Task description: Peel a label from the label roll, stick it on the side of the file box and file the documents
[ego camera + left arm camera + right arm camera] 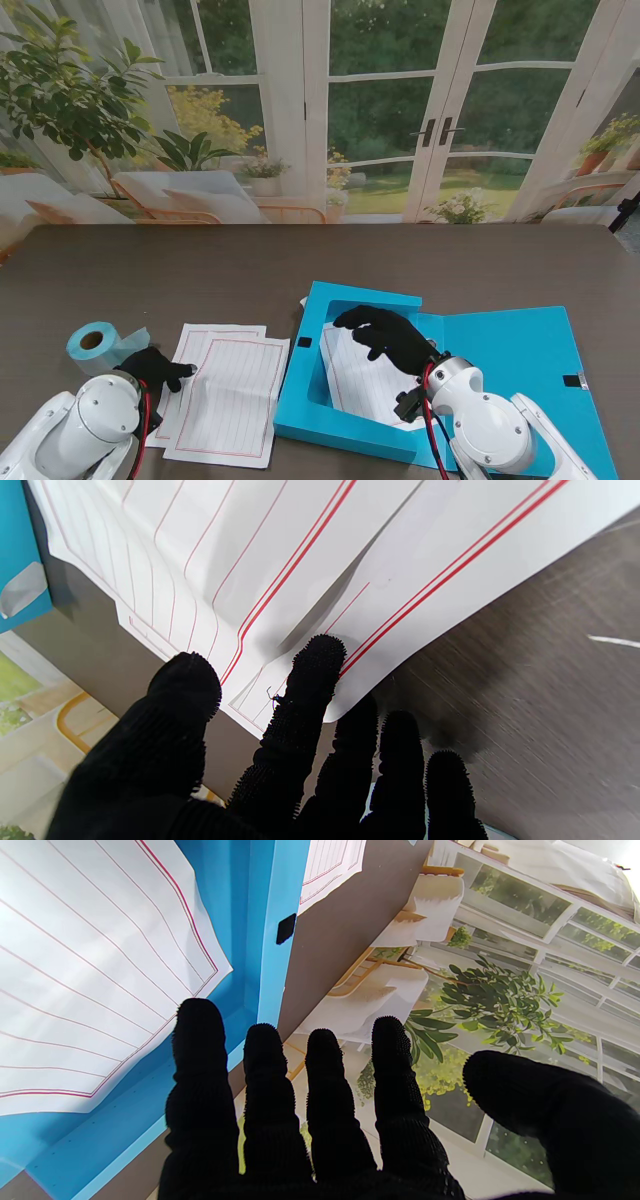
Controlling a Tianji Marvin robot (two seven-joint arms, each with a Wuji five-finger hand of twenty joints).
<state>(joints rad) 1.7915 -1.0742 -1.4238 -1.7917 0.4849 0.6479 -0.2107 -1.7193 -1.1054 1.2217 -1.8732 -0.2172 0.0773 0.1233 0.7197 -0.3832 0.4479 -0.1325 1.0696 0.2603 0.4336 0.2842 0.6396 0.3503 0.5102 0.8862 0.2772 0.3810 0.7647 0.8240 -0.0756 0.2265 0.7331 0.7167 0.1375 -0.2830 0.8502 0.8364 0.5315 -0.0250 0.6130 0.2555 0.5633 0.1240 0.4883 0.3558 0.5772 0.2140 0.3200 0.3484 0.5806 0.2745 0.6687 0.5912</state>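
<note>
L hand [152,368] fingertip pressing sheets [232,398] | R hand [388,336] spread, empty, over file box [345,425]

This looks like a staged office desk set up in a test room rather than a lived-in home. A dark wood-grain worktop [200,265] carries only stationery: a blue file box [345,420], ruled sheets of paper [225,395] and a label roll [95,343]. Behind the worktop stands a flat printed backdrop [330,110] of white French doors, garden greenery, a leafy potted plant and cream lounge chairs; in the right wrist view it reads as one flat picture meeting the worktop's far edge.
</note>
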